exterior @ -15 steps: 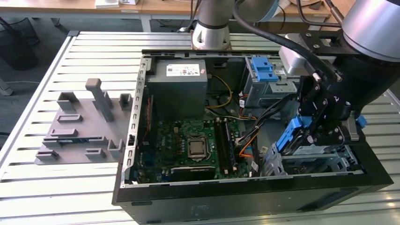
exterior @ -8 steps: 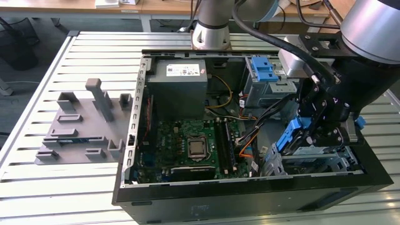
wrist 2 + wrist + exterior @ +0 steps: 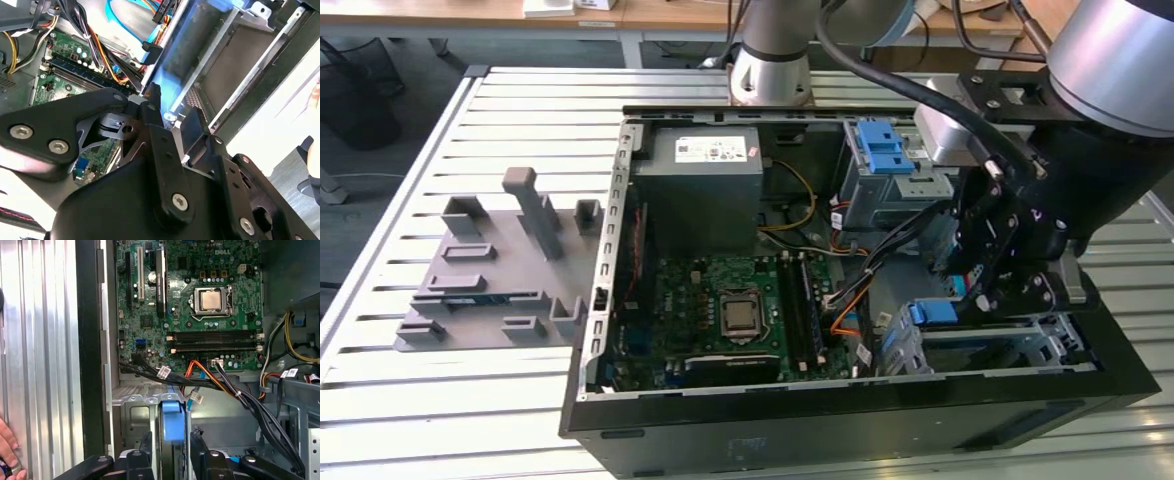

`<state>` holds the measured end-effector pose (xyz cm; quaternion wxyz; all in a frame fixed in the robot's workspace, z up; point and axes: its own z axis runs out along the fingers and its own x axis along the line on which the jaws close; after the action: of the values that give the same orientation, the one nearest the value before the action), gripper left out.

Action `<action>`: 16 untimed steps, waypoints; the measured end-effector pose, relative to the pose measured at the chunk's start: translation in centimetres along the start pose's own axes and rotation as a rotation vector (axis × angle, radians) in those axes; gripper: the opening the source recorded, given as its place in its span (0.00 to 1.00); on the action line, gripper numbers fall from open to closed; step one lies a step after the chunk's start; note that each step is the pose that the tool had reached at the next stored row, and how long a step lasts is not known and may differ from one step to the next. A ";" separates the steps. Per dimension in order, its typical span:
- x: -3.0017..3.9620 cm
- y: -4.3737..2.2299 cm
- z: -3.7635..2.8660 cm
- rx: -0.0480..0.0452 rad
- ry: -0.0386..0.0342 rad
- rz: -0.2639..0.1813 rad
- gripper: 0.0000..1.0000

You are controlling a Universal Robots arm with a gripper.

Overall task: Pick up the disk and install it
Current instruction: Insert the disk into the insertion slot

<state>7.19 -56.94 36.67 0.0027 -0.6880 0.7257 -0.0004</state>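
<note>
Here's the gripper (image 3: 171, 437) at the mouth of the drive cage (image 3: 131, 412), its two fingers opening around the blue-framed end of the disk (image 3: 172, 421), which stands on edge and sits partly inside the cage's slot. To my eye this is the seating stage, so the trick is to keep the disk square to the cage's rails and press straight along them, gently, with no twisting. Mind the cable bundle (image 3: 225, 387) draped just beside the cage: a wire caught in that slot could jam the disk.
</note>
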 end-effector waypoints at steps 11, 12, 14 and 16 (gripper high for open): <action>0.00 0.00 0.79 0.0000 0.0002 0.000 0.18; 0.00 0.00 0.86 0.0000 0.0001 0.000 0.18; 0.00 0.00 0.95 0.0000 0.0002 0.000 0.11; 0.01 0.01 0.99 0.0000 0.0003 0.000 0.11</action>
<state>7.19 -56.95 35.68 0.0026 -0.6880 0.7257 -0.0005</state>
